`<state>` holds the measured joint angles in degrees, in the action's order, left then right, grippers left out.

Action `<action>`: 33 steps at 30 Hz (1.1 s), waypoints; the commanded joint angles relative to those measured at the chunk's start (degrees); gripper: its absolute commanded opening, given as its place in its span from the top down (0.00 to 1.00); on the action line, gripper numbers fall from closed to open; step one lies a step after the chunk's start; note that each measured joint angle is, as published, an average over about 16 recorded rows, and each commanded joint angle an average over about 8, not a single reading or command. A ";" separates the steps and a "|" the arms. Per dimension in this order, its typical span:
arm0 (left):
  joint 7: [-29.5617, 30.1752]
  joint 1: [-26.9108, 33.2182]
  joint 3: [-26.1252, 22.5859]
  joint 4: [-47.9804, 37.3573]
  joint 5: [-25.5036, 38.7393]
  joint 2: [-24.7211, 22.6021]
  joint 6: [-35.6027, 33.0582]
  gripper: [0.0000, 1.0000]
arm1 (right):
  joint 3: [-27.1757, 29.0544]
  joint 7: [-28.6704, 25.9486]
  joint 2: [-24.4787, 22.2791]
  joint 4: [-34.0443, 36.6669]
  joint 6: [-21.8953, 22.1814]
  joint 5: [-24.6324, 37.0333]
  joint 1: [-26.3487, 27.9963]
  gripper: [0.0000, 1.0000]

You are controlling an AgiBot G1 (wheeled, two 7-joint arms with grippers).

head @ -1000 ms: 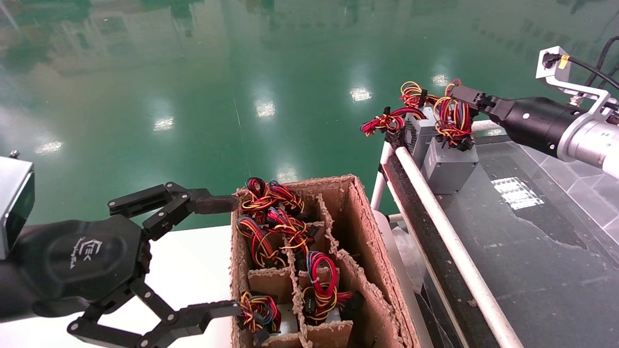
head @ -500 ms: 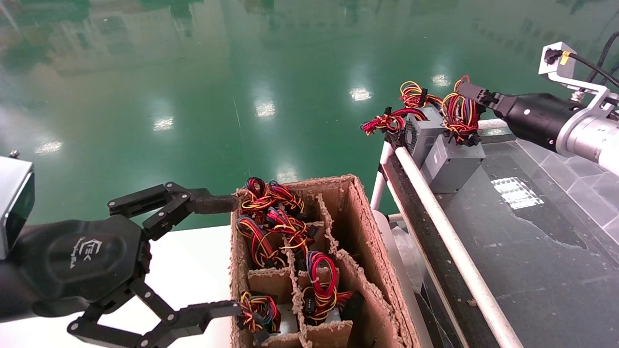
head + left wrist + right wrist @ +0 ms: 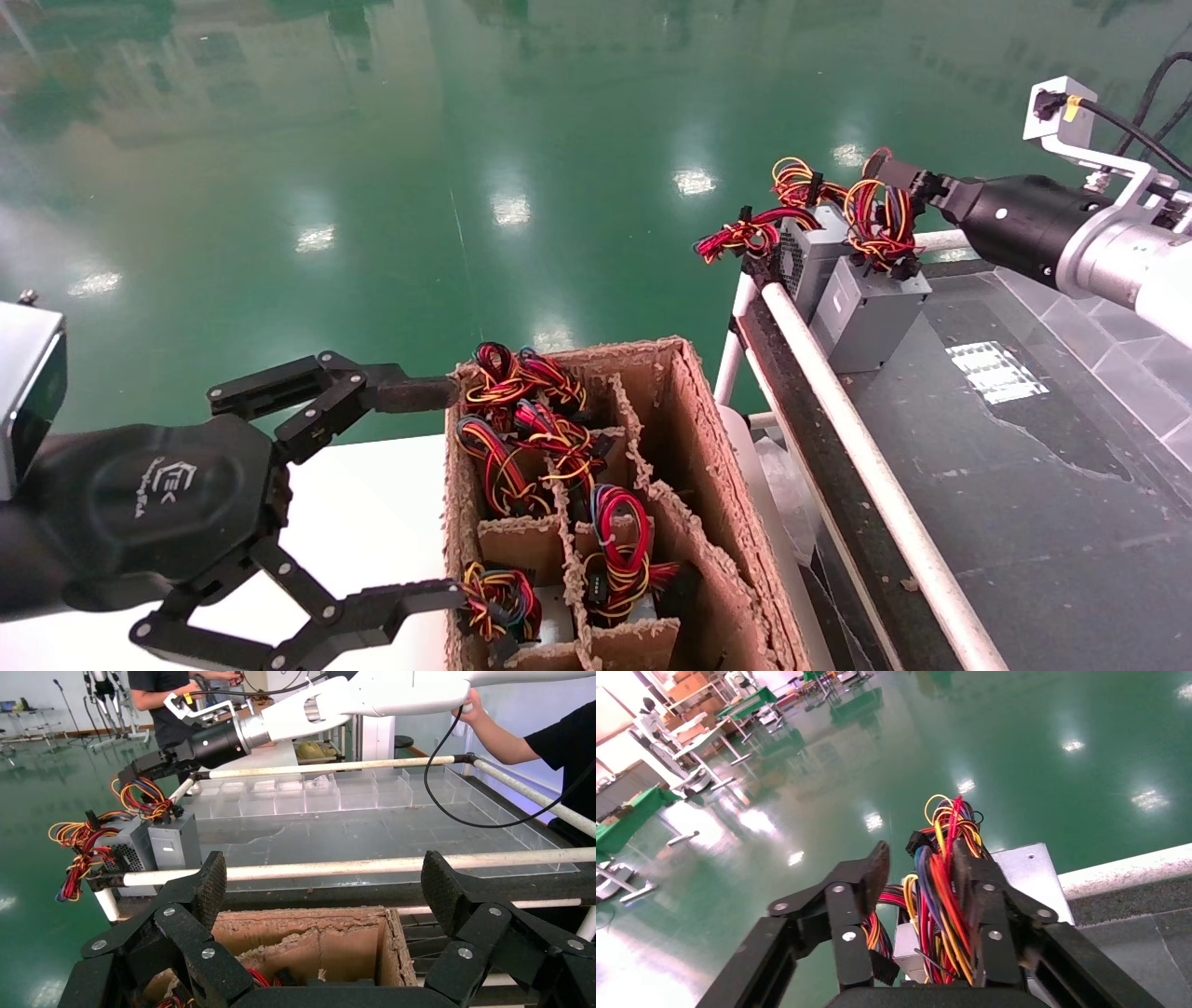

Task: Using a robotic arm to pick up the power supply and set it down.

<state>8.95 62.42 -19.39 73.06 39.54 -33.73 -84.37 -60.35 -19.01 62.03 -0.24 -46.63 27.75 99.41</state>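
Observation:
The power supply (image 3: 871, 315) (image 3: 174, 850) is a grey metal box resting tilted at the far corner of the dark table (image 3: 1024, 485). It leans against a second grey unit (image 3: 805, 252) with a fan grille. Its looped wire bundle (image 3: 875, 219) (image 3: 940, 881) stands up between the fingers of my right gripper (image 3: 885, 172) (image 3: 921, 871) (image 3: 140, 766). That gripper is open: the wires lie against one finger, with a gap to the other. My left gripper (image 3: 447, 492) (image 3: 325, 881) stands wide open and holds nothing, beside the cardboard box (image 3: 698, 419).
The divided cardboard box (image 3: 309, 931) holds several more wired units (image 3: 619, 550). A white rail (image 3: 857, 447) edges the table. Clear plastic trays (image 3: 337, 794) line its far side. A person (image 3: 555, 734) stands behind the table. Green floor lies beyond.
The right gripper tipped the resting power supply slightly away from the table corner and let it settle, tilted, against the other unit. Its fingers have loosened on the wires. The left arm stayed still.

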 commanded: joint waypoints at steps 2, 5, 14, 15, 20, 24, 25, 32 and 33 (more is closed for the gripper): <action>0.00 0.00 0.00 0.00 0.00 0.00 0.00 0.00 | -0.02 0.52 0.12 -0.07 0.16 0.04 -0.01 0.00; 0.00 0.00 -0.01 0.00 0.00 0.00 0.00 0.00 | 0.10 1.26 0.07 -0.14 0.35 -0.13 0.13 0.00; -0.01 0.00 -0.02 0.00 -0.01 0.01 0.01 0.00 | 1.11 4.73 -0.32 -0.58 0.91 -1.56 0.69 0.00; -0.01 0.00 -0.02 0.00 -0.01 0.01 0.01 0.00 | 1.26 5.20 -0.38 -0.65 0.90 -1.77 0.75 0.00; -0.01 0.01 -0.03 0.00 -0.02 0.01 0.01 0.00 | 2.22 7.45 -0.86 -1.07 0.25 -3.10 1.26 0.00; -0.01 0.01 -0.03 0.00 -0.02 0.01 0.01 0.00 | 3.18 8.71 -1.53 -1.24 -0.82 -4.44 1.96 0.00; -0.02 0.01 -0.03 0.00 -0.02 0.01 0.01 0.00 | 3.43 8.95 -1.73 -1.24 -1.11 -4.79 2.17 0.00; -0.02 0.01 -0.04 0.00 -0.03 0.02 0.02 0.00 | 5.00 10.20 -3.10 -1.52 -3.48 -7.05 3.59 0.00; -0.02 0.00 -0.04 -0.01 -0.03 0.02 0.02 0.00 | 5.16 10.33 -3.29 -1.65 -3.86 -7.29 3.73 0.00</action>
<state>8.93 62.43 -19.43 73.06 39.50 -33.71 -84.35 -55.19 -8.84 58.75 -2.25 -50.41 20.85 102.75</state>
